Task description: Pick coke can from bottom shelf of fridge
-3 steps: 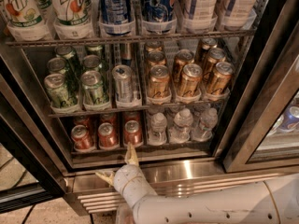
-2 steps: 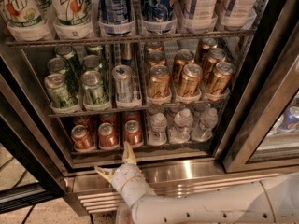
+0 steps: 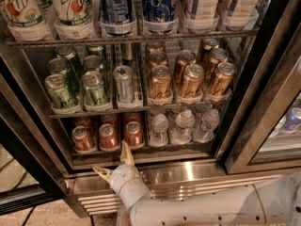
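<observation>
Approach step, nothing grasped yet. White two-finger hand (image 3: 114, 162) spread wide and empty, low at sill of stainless steel fridge (image 3: 197, 169). Small red aluminium coke can (image 3: 134, 133) upright, front of dark wire bottom shelf (image 3: 160, 148), just above upper fingertip. Next move likely: lift, reach in, straddle can, squeeze.

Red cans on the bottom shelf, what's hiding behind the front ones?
Behind the front cans stand more red cans, mostly covered; any farther back are hidden. The gripper, jaws open, is just below the shelf.
</observation>
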`<state>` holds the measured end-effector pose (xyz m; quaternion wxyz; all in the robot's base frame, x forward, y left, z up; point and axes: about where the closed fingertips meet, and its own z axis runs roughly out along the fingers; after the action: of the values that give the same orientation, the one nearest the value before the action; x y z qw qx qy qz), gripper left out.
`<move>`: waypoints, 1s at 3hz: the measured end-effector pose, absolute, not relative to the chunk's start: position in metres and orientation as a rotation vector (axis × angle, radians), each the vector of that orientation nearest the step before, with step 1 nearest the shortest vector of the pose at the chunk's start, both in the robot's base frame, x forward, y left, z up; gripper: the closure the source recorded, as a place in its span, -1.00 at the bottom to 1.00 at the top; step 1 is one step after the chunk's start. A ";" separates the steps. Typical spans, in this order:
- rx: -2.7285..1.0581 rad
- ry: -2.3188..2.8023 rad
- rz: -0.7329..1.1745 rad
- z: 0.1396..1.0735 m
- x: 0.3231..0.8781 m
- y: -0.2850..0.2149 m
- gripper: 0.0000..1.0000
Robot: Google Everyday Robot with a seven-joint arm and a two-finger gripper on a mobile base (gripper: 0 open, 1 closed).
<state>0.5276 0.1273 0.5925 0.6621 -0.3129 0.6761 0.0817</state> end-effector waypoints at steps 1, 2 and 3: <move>-0.680 1.500 0.190 0.592 0.532 0.135 -0.40; -0.653 1.479 0.192 0.592 0.538 0.141 -0.36; -0.630 1.465 0.179 0.593 0.544 0.142 -0.28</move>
<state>0.5440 0.1415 0.5930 0.6950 -0.2822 0.6564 0.0804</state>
